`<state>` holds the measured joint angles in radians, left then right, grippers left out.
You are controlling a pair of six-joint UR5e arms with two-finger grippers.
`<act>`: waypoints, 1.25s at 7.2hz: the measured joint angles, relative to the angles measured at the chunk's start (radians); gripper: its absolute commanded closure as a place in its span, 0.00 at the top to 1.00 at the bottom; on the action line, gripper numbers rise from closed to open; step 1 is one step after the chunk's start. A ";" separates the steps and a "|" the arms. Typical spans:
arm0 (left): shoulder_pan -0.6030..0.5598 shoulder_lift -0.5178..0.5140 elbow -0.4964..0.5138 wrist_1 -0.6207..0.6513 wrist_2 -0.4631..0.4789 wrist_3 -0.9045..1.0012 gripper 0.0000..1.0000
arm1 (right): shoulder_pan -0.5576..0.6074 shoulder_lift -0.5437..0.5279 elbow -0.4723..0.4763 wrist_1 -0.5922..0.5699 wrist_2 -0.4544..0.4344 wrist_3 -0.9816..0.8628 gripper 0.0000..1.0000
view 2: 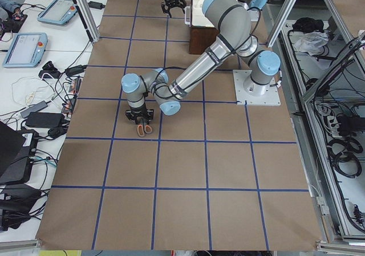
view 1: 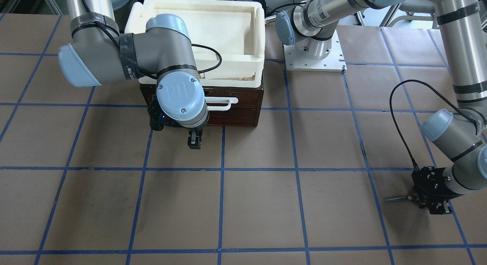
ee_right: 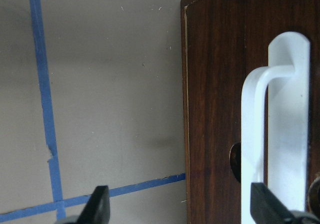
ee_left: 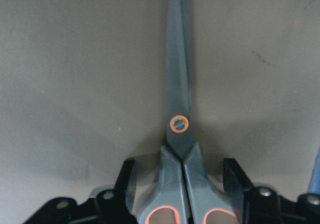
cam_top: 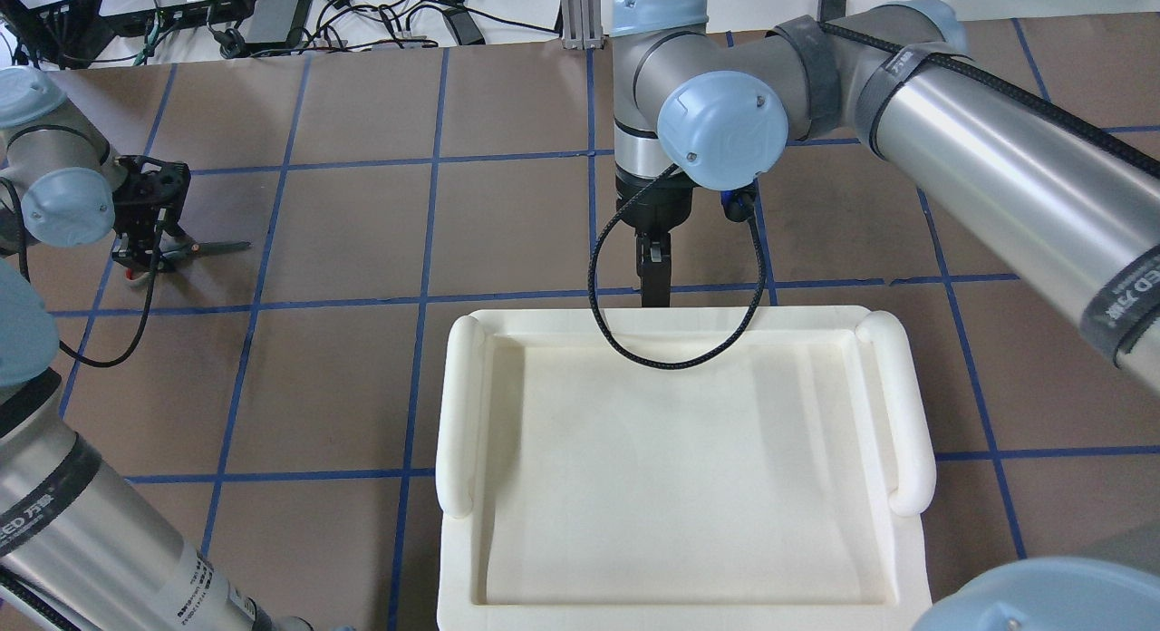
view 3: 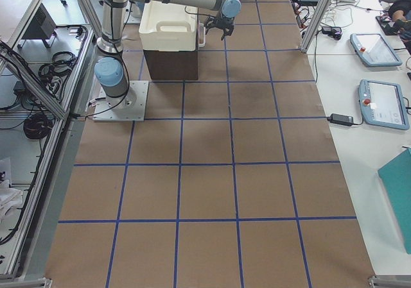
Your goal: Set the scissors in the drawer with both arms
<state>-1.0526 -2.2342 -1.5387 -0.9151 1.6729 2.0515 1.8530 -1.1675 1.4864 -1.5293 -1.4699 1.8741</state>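
Note:
The scissors (ee_left: 179, 109) lie flat on the brown table, blades shut and pointing away from my left gripper (ee_left: 181, 184). That gripper is open and low over the table; its fingers (ee_left: 128, 183) stand either side of the grey handles with gaps, not touching. The blade tip (view 1: 397, 198) sticks out beside the left gripper (view 1: 433, 199), and it also shows in the overhead view (cam_top: 213, 247). The drawer (view 1: 236, 114) is closed, its white handle (view 1: 222, 103) facing front. My right gripper (view 1: 194, 140) is open and empty in front of the drawer; the handle (ee_right: 280, 134) is near its right fingertip.
A white foam tray (cam_top: 458, 413) sits on top of the dark brown cabinet, and the right arm's black cable loops over its front rim. The left arm's base plate (view 1: 314, 61) stands beside the cabinet. Blue tape lines grid the table.

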 measured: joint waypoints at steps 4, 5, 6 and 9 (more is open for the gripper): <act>0.000 0.002 -0.012 0.006 0.003 0.002 0.21 | 0.000 0.001 0.001 0.046 0.001 0.000 1.00; 0.000 0.003 -0.012 0.014 0.003 0.002 0.16 | 0.000 0.003 0.002 0.050 0.002 -0.002 1.00; 0.000 0.004 -0.012 0.020 0.003 0.002 0.12 | 0.000 0.011 0.002 0.051 0.002 -0.006 1.00; -0.001 0.007 -0.012 0.025 0.003 0.000 0.04 | 0.000 0.030 0.003 0.051 0.002 -0.015 1.00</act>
<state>-1.0532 -2.2272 -1.5502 -0.8899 1.6756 2.0511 1.8531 -1.1374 1.4894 -1.4780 -1.4680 1.8595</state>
